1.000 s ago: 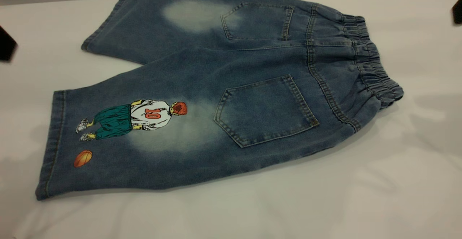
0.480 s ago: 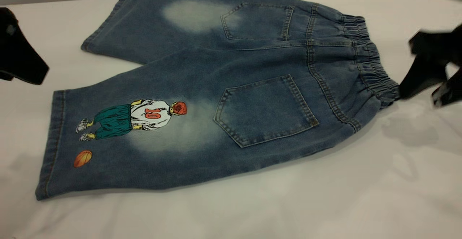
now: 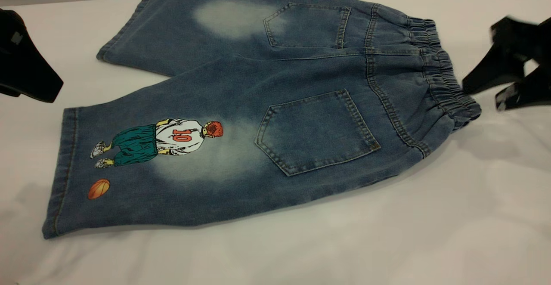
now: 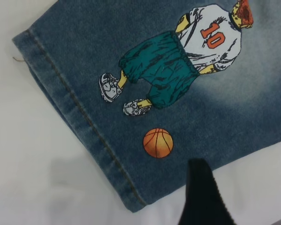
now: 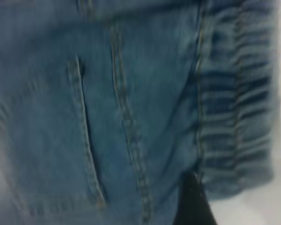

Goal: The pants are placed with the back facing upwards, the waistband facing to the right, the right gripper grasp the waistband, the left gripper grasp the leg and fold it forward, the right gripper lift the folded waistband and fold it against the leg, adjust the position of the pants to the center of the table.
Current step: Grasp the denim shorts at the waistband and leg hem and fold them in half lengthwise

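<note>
The pants (image 3: pixel 275 82) lie flat on the white table (image 3: pixel 387 233), back up, with the elastic waistband (image 3: pixel 439 74) to the right. The printed leg (image 3: pixel 142 168) points left at the front; its hem and player print fill the left wrist view (image 4: pixel 131 56). My left gripper (image 3: pixel 47 91) hovers off the left side, apart from the hem and open, with one finger (image 4: pixel 201 197) over the leg's corner. My right gripper (image 3: pixel 481 99) is open, its two pointed fingers right beside the waistband (image 5: pixel 234 108). Only one of its fingers (image 5: pixel 192 201) shows in the right wrist view.
The plain far leg (image 3: pixel 172 31) reaches toward the table's back edge. Bare white tabletop spreads in front of the pants and to their right. A back pocket (image 5: pixel 47 140) shows in the right wrist view.
Both grippers have come in from the picture's edges. The right one has closed in on the waistband, and the left has moved slightly toward the leg. The pants have not moved.
</note>
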Controlling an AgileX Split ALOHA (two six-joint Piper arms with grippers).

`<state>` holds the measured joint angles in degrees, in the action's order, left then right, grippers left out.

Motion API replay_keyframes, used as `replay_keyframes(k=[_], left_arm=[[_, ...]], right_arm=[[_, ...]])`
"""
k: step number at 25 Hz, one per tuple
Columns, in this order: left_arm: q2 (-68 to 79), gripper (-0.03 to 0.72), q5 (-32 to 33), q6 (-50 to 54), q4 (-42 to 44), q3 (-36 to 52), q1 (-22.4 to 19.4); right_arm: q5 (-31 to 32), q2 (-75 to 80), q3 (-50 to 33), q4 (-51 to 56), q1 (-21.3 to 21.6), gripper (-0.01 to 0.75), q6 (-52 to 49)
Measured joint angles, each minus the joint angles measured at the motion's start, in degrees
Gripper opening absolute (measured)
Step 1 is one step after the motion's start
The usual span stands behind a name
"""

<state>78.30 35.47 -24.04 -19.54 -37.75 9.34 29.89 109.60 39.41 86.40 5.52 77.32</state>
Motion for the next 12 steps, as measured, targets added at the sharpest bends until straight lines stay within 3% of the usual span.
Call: replay_keyframes(k=[5, 12], left_arm=[[0.00, 0.388, 0.00, 0.00, -0.19, 0.00, 0.00], [0.00, 0.388, 0.00, 0.05, -0.43, 0.00, 0.00]], right_arm=[[7.93, 4.79, 1.48, 2.91, 6.41, 0.381, 1.25], [12.39, 10.19, 2.44, 3.27, 7.05, 0.381, 1.04]])
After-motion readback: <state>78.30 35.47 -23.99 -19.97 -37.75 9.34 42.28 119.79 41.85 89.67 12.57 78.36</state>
